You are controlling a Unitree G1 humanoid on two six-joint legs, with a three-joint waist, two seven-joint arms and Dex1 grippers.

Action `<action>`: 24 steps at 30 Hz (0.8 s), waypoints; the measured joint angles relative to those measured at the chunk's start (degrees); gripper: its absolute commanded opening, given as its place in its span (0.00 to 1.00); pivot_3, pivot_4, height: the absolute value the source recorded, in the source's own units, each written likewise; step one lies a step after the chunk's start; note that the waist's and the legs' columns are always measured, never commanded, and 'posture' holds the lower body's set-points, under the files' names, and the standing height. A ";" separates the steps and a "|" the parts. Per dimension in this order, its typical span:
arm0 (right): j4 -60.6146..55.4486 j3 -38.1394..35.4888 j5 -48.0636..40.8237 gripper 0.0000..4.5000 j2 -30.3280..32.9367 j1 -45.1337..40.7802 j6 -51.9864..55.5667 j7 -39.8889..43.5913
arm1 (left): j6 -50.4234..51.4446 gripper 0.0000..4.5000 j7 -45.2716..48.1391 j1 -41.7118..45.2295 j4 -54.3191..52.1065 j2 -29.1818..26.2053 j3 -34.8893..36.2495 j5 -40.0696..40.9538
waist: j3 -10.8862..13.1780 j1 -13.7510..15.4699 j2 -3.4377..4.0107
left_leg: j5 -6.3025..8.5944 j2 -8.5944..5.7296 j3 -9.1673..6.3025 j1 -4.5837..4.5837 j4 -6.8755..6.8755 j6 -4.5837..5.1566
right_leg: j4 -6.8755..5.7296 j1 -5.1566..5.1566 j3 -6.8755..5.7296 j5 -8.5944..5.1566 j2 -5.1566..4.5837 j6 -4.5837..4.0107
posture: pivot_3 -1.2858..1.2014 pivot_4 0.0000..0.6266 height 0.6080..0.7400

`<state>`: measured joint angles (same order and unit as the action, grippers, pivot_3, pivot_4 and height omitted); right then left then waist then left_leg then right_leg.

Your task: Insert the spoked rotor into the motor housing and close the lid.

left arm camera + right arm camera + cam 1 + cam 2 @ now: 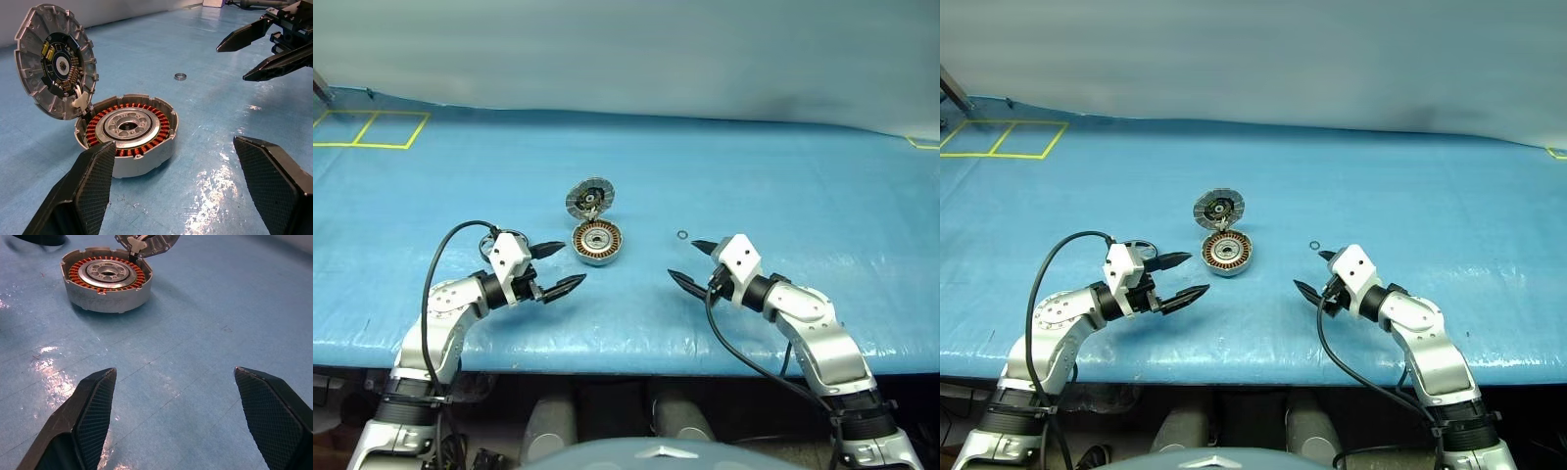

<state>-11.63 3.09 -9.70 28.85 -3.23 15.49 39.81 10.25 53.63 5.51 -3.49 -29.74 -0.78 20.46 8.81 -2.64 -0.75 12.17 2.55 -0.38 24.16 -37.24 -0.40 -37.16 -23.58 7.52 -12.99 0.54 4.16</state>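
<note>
The motor housing [597,242] lies on the blue table, with its copper winding ring and silver hub showing. Its lid [590,197] stands hinged up behind it, inner face towards me. A small round wheel, the spoked rotor [488,242], lies partly hidden behind my left gripper's body. My left gripper [570,264] is open just left of the housing, nothing between its fingers. My right gripper [683,260] is open to the right of the housing, also empty. The left wrist view has the housing [127,132] close ahead and the right gripper [232,63] beyond it.
A tiny thin metal ring [681,235] lies on the table just beyond my right gripper. Yellow tape squares [372,128] mark the far left corner. The table's front edge runs just below both arms.
</note>
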 measured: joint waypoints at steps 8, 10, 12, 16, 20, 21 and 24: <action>0.00 0.02 0.09 0.90 0.00 -0.05 -0.01 0.00 | 0.58 0.93 0.02 0.00 -0.03 -0.15 0.01 0.00 | 0.00 -0.01 0.00 | 0.00 0.00 0.00 0.00 0.00 0.00 | 0.00 0.00 0.00 0.00 0.00 0.00 | 0.52 0.24 1.00; 0.00 0.04 0.09 0.90 0.00 -0.12 -0.02 0.01 | 0.59 0.93 0.04 0.00 -0.04 -0.18 0.01 0.00 | 0.00 -0.01 0.00 | 0.00 0.00 0.00 0.00 0.00 0.00 | 0.00 0.00 0.00 0.00 0.00 0.00 | 0.52 0.24 1.00; 0.00 0.07 0.10 0.90 0.00 -0.21 -0.02 0.02 | 0.61 0.93 0.08 0.00 -0.05 -0.26 0.01 -0.01 | 0.00 0.00 0.00 | 0.00 0.00 0.00 0.00 0.00 0.00 | 0.00 0.00 0.00 0.00 0.00 0.00 | 0.52 0.24 1.00; 0.01 0.19 0.12 0.90 -0.01 -0.42 -0.07 0.02 | 0.65 0.93 0.15 0.01 -0.51 -0.84 0.01 -0.02 | 0.00 -0.01 0.00 | 0.00 0.00 0.00 0.00 0.00 0.00 | 0.00 0.00 0.00 0.00 0.00 0.00 | 0.52 0.24 1.00; 0.02 0.50 0.13 0.90 -0.03 -0.44 -0.12 0.02 | 0.67 0.93 0.18 0.26 -0.86 -1.06 0.01 -0.02 | 0.00 -0.01 0.00 | 0.00 0.00 0.00 0.00 0.00 0.00 | 0.00 0.00 0.00 0.00 0.00 0.00 | 0.52 0.24 1.00; 0.02 0.51 0.13 0.90 -0.02 -0.44 -0.13 0.01 | 0.67 0.93 0.18 0.27 -0.86 -1.21 0.01 -0.02 | 0.00 -0.01 0.00 | 0.00 0.00 0.00 0.00 0.00 0.00 | 0.00 0.00 0.00 0.00 0.00 0.00 | 0.52 0.24 1.00; 0.02 0.51 0.13 0.90 -0.03 -0.44 -0.14 0.00 | 0.67 0.93 0.18 0.33 -0.86 -1.44 0.01 -0.03 | 0.00 -0.01 0.00 | 0.00 0.00 0.00 0.00 0.00 0.00 | 0.00 0.00 0.00 0.00 0.00 0.00 | 0.52 0.24 1.00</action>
<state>-11.61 3.60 -9.57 28.82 -3.67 15.35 39.81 10.92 53.81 5.84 -4.35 -31.18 -0.77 20.43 8.81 -2.66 -0.75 12.17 2.55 -0.38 24.16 -37.24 -0.40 -37.16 -23.58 7.52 -12.99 0.54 4.16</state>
